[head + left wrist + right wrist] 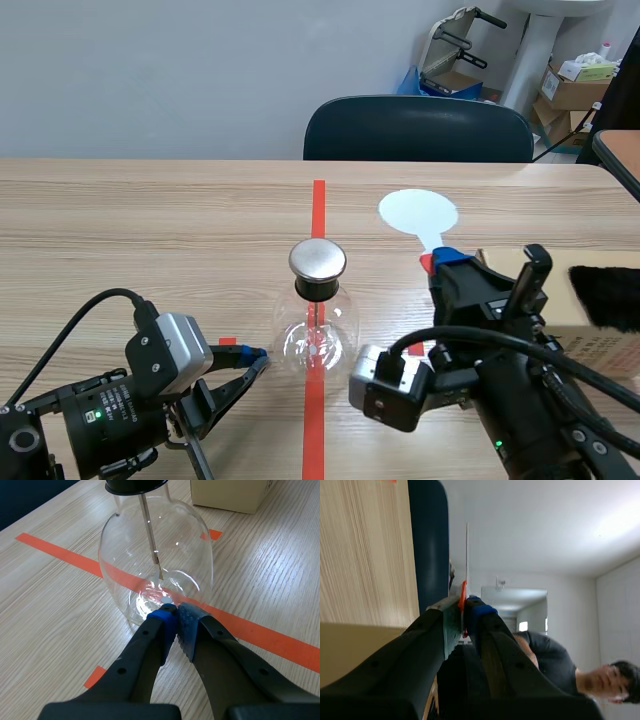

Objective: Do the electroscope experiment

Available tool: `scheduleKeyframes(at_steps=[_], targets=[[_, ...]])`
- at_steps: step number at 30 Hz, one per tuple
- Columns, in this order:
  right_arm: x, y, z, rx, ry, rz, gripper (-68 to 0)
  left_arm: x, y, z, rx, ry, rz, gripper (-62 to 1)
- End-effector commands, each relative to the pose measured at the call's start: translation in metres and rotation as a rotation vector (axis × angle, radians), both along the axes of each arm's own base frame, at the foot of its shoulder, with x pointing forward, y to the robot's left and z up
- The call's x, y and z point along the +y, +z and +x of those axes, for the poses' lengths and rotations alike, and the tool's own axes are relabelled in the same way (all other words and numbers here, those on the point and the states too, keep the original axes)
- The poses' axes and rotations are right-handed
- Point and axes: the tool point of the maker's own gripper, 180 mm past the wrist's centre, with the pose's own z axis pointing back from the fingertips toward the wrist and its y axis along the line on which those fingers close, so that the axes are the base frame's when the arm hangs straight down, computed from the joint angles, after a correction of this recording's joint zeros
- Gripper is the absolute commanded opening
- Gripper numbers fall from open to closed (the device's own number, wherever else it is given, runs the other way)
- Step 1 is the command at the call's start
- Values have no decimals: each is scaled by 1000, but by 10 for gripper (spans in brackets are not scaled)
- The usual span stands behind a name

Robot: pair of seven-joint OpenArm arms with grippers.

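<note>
The electroscope (317,322) is a clear glass flask with a metal cap (318,260) and a thin rod inside, standing on the red tape line at the table's middle. My left gripper (258,357) lies low on the table to its left, shut on nothing. In the left wrist view its blue pads (176,615) meet right against the base of the flask (155,555). My right gripper (445,262) is raised to the right of the flask, shut on the red handle of a white disc paddle (418,213). The right wrist view shows that paddle (467,555) edge-on between my fingers (464,607).
A cardboard box (610,345) with a black fur pad (608,295) on it sits at the right, behind my right arm; its corner (230,492) lies beyond the flask. A dark blue chair (418,130) stands across the table. A person (560,665) appears in the right wrist view.
</note>
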Motion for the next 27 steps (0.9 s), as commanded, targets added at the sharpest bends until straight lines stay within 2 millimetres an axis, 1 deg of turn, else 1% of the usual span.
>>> scheduleKeyframes(at_steps=[1, 5, 10, 27], targets=[[-6, 9, 2, -32, -21, -5, -658, -4, 10, 6, -27, 2, -28, -568], [-19, 10, 5, -35, -94, -2, -658, -4, 11, 6, -28, 2, -29, -568], [-27, 10, 6, -38, -138, -1, -658, -4, 11, 6, -28, 2, -29, -568], [-27, 10, 6, -38, -141, 0, -658, -4, 11, 6, -28, 2, -29, -568]])
